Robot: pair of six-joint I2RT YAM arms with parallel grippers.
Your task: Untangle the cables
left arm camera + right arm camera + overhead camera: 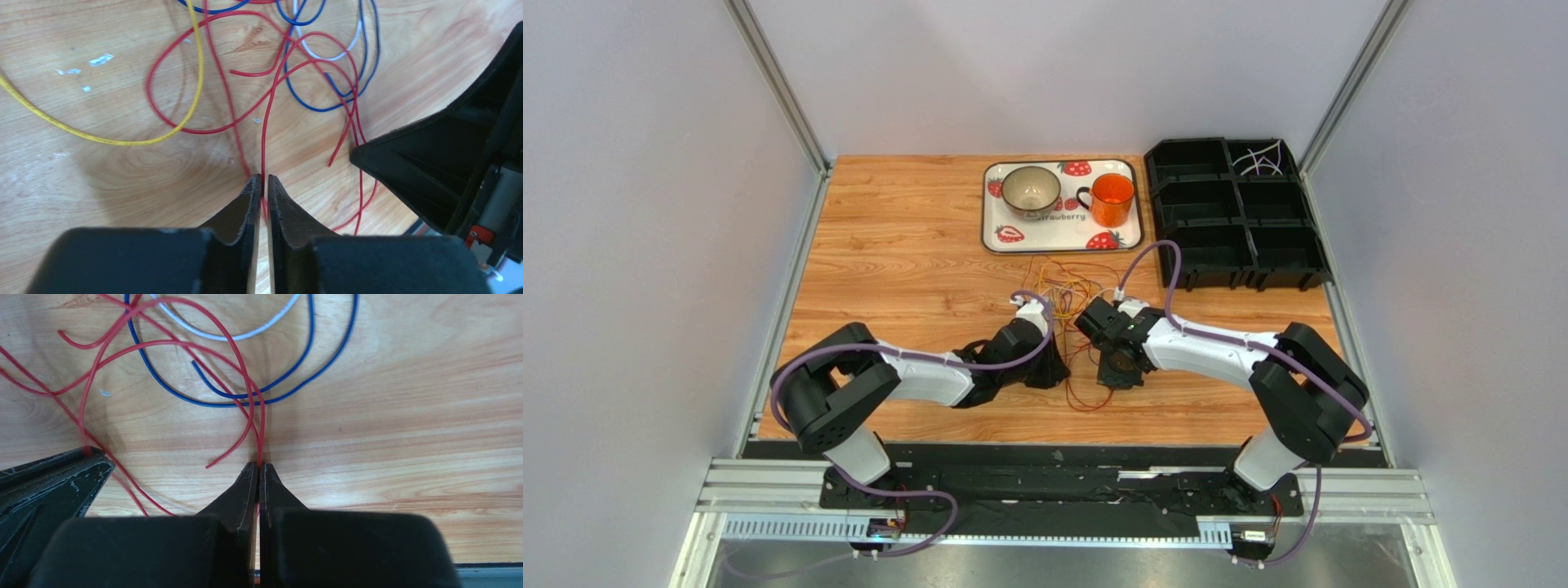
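The cables (1069,288) lie in a loose tangle of red, blue, yellow and white loops on the wooden table, between the two grippers. My left gripper (264,177) is low over the wood; its jaws stand a thin gap apart and a red cable (264,135) runs loosely through that gap. My right gripper (258,465) is shut, its tips pinching a red cable (261,429). The two grippers sit close together, left gripper (1048,368) beside right gripper (1120,364). Blue cable (245,395), white cable (233,335) and yellow cable (92,135) lie free.
A strawberry-print tray (993,233) at the back holds a bowl (1030,189) and an orange mug (1113,199). A black compartment bin (1234,208) stands at the back right, with a few thin wires (1263,159) in one far compartment.
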